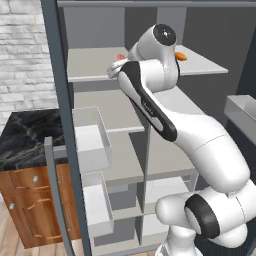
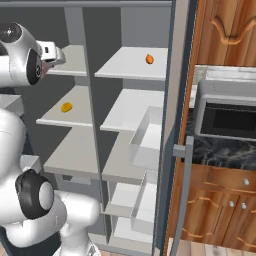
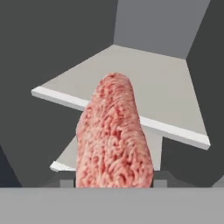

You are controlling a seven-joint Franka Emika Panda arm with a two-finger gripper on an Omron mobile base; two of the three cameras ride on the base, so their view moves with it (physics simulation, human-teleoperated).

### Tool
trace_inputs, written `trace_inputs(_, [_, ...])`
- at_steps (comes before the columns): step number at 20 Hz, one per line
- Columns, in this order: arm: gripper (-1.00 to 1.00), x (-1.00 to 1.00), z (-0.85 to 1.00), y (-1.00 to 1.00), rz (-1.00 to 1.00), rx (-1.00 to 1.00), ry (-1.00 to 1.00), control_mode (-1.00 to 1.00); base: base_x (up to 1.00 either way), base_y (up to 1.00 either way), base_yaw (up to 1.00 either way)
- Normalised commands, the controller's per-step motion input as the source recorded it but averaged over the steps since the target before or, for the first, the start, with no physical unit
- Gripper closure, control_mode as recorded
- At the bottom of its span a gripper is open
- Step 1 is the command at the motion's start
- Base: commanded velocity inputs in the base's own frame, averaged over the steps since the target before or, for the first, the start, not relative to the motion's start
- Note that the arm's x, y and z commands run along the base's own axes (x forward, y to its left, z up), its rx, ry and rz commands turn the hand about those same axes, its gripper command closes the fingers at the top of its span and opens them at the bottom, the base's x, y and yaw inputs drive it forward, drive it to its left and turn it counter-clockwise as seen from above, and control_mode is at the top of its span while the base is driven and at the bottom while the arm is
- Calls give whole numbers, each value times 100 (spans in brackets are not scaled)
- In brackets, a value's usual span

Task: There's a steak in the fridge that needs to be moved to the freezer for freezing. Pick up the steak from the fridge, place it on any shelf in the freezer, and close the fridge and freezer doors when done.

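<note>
The steak (image 3: 113, 135), a pinkish-red slab, stands on end in the middle of the hand view with my gripper (image 3: 113, 181) shut on its lower part. Its bulk hides the fingertips. Ahead and slightly below it lies the freezer's top shelf (image 3: 144, 87). In the left base view my gripper (image 1: 116, 65) is at the front edge of that shelf (image 1: 90, 62), and a bit of steak (image 1: 120, 56) peeks out behind the wrist. Both the freezer door (image 1: 59, 100) and the fridge door (image 2: 176, 120) stand wide open.
A small orange carrot (image 2: 149, 59) lies on the fridge's top shelf. An orange-yellow item (image 2: 66, 107) sits on the freezer's second shelf. Door bins (image 1: 92, 140) jut from the freezer door. A microwave (image 2: 227, 117) and wooden cabinets (image 2: 225, 205) stand to the right.
</note>
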Motion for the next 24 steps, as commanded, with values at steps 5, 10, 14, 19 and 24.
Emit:
trace_inputs(5, [100,57,-2,5,0,0,1,-100,0,0,0])
trace_inputs(10, [100,65,-21,19,-2,0,0,-100,0,0,0])
trace_inputs(14, [100,70,-24,3,-1,0,4,-100,0,0,0])
trace_inputs(19, [100,69,-14,5,0,0,5,-100,0,0,0])
trace_inputs(24, [100,56,-12,9,0,0,0,-100,0,0,0])
